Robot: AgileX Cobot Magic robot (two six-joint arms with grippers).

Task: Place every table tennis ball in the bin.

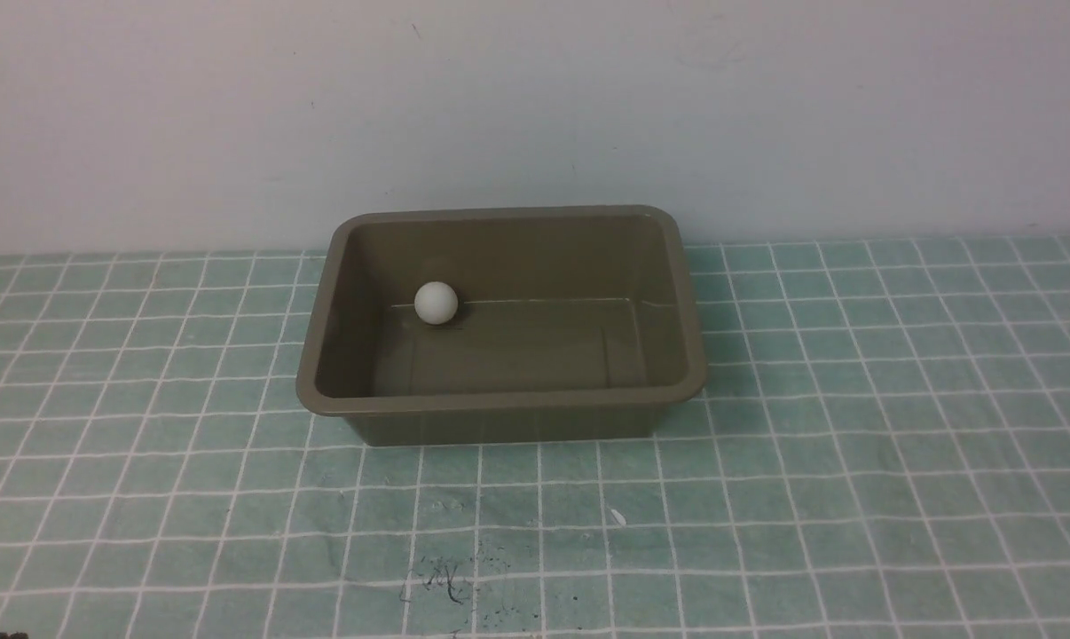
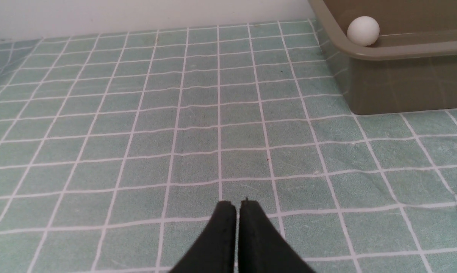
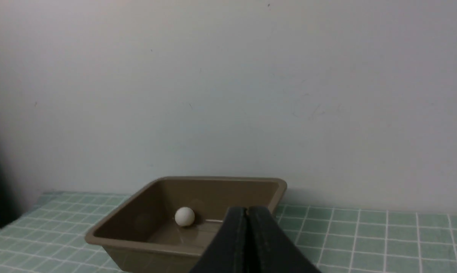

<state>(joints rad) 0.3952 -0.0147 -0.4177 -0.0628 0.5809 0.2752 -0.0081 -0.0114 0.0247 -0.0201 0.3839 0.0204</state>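
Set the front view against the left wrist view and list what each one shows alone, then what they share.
Front view only: the whole bin with all four walls, and the checked cloth on its right side. Left wrist view only: the left gripper, its fingers shut together and empty, over the cloth. Both: the white ball lying inside the bin, the cloth, and the pale wall behind.

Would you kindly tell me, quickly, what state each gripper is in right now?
Black left gripper: closed, holding nothing.
Black right gripper: closed, holding nothing.
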